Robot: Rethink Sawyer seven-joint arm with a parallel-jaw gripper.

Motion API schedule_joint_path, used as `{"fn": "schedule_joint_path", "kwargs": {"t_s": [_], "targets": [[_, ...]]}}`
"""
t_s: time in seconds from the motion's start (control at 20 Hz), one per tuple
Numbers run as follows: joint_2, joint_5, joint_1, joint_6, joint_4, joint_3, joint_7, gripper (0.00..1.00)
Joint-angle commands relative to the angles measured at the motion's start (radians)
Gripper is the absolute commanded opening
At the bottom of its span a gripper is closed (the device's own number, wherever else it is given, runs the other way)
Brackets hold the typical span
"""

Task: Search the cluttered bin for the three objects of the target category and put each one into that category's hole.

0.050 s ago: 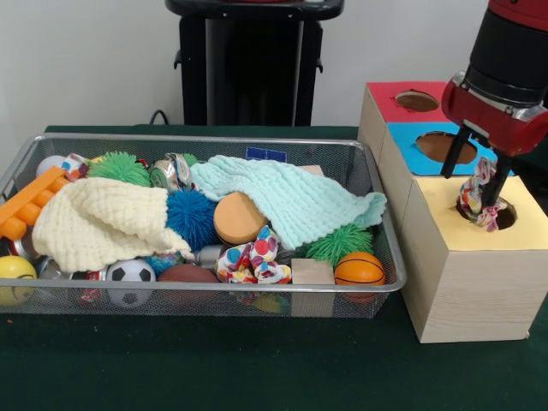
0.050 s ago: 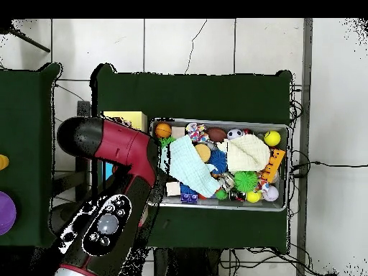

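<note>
Claw (image 1: 485, 181) has let go of a knotted patterned cloth toy (image 1: 476, 199), just over the yellow hole (image 1: 501, 214) of the sorting box (image 1: 467, 282), toy's bottom at the rim. A similar patterned cloth toy (image 1: 253, 257) is left in the wire bin (image 1: 171, 295), front-centre, well apart from the claw. Can't tell how many are done.

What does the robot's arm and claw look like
The arm is glossy dark red with black sections. In the overhead view its black wrist housing carries a round grey button ringed by smaller buttons. The claw has a red body with thin black fingers below a black cylinder.
</note>
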Motion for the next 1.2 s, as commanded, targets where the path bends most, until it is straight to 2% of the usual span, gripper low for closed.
{"fn": "schedule_joint_path", "kwargs": {"t_s": [0.05, 0.15, 0.35, 0.6, 0.8, 1.2], "targets": [[0.030, 0.029, -0.009, 0.012, -0.019, 0.121, 0.266, 1.00], [0.023, 0.054, -0.006, 0.009, -0.008, 0.134, 0.296, 1.00], [0.011, 0.054, -0.001, 0.053, -0.020, 0.120, 0.318, 1.00], [-0.050, 0.091, -0.032, 0.072, -0.006, 0.175, 0.269, 1.00], [-0.071, 0.112, -0.049, 0.072, 0.000, 0.203, 0.246, 1.00], [-0.095, 0.101, -0.055, 0.094, 0.004, 0.202, 0.242, 1.00]]}}
